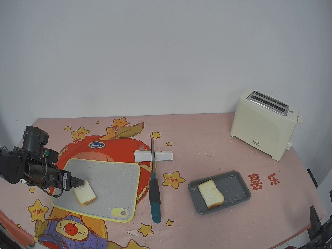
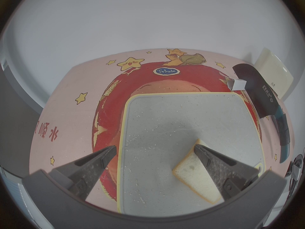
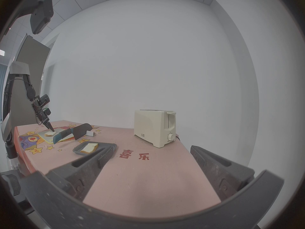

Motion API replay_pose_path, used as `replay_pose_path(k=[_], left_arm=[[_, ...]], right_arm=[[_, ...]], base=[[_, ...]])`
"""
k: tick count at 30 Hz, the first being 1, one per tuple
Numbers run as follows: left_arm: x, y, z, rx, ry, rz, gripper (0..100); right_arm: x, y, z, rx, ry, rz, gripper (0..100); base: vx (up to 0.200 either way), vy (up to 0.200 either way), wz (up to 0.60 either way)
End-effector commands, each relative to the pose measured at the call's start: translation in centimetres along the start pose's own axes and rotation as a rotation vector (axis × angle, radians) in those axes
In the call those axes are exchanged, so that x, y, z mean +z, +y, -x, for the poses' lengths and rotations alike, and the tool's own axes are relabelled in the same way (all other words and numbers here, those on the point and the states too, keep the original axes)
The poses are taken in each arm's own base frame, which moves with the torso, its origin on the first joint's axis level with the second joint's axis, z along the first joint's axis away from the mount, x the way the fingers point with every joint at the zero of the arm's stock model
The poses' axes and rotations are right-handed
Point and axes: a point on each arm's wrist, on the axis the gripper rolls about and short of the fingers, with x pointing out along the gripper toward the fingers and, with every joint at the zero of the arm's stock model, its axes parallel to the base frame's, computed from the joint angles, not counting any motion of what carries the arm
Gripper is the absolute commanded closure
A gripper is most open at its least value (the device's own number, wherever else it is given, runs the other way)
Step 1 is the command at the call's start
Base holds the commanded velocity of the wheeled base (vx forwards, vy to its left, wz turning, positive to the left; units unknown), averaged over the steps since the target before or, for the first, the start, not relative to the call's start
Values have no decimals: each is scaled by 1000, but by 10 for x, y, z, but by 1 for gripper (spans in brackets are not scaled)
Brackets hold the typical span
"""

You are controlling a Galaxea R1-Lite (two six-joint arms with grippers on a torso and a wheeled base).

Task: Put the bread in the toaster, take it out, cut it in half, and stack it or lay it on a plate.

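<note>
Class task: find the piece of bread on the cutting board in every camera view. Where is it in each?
Head view: bread on the cutting board, near-left part, beside the left gripper.
Left wrist view: bread partly under one finger of the open left gripper.
Right wrist view: bread far off, just below the left gripper.
Shared landmark: the cutting board.

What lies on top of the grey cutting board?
One piece of bread lies on the cutting board, near its left edge. The open left hand is at it; one finger covers part of the bread.
</note>
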Motion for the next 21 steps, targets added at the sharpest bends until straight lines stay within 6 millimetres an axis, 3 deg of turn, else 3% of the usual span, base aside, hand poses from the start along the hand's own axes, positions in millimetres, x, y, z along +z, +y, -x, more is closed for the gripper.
replay_pose_path(k=[1, 9, 21], left_arm=[[1, -1, 12, -7, -42, -4, 0], [-8, -3, 44, -15, -31, -16, 0], [-10, 0, 32, 34, 24, -2, 0]], right_arm=[[-5, 0, -1, 1, 12, 0, 0], [-5, 0, -1, 1, 12, 0, 0], [-5, 0, -1, 1, 12, 0, 0]], base=[[0, 0, 0], [0, 0, 0], [0, 0, 0]])
